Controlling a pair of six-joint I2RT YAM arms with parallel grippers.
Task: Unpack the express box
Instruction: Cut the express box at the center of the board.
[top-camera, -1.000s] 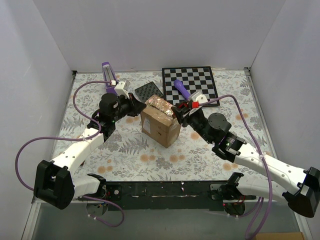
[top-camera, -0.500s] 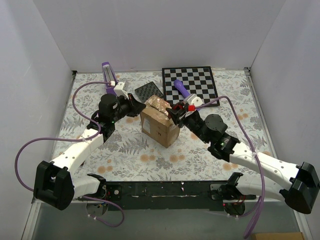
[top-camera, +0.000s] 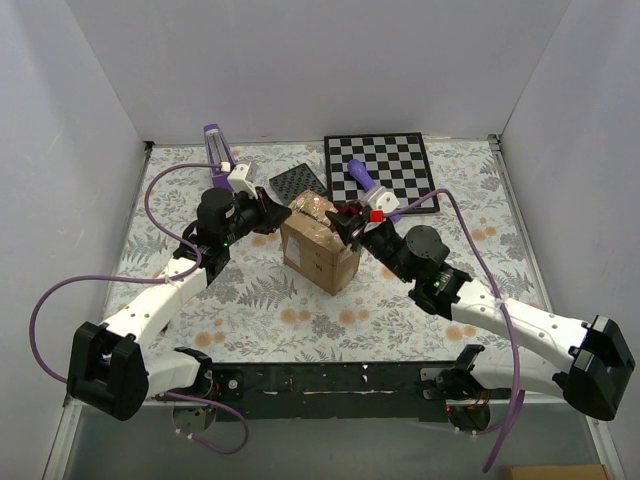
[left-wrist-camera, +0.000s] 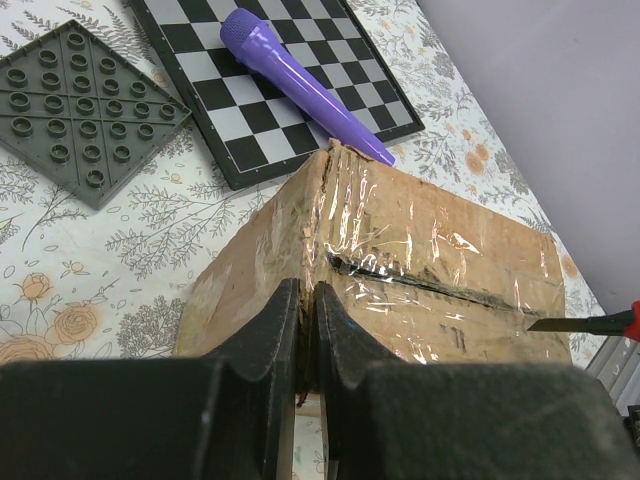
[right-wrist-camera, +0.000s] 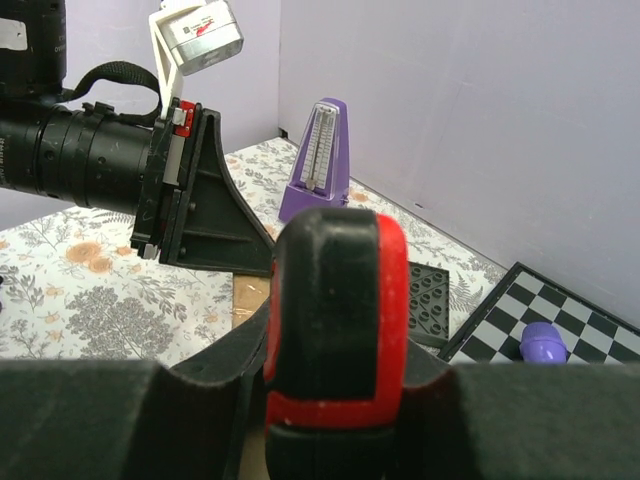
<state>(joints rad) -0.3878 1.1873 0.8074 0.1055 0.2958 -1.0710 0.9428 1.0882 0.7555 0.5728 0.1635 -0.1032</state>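
Box (top-camera: 320, 250) mid-frame on tabletop (top-camera: 250, 300), unopened; tape (left-wrist-camera: 400, 230) looks slit partway (dark line along seam). Left fingers (left-wrist-camera: 262, 335) closed at its edge; right fingers (right-wrist-camera: 235, 350) grip cutter (right-wrist-camera: 335, 320). Opening and emptying remain

Chessboard (top-camera: 400, 160), purple microphone (top-camera: 360, 177), metronome (top-camera: 215, 143), studded plate (top-camera: 298, 181)

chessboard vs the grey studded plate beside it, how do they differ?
Surface: the chessboard is smooth black-and-white checks; the grey studded plate is one dark grey, covered in round studs.
Size: the chessboard is clearly the larger in the top view.
Load: a purple rod-like object lies across the chessboard; the grey studded plate carries nothing.
Shared: both are flat squares lying on the floral table cover.
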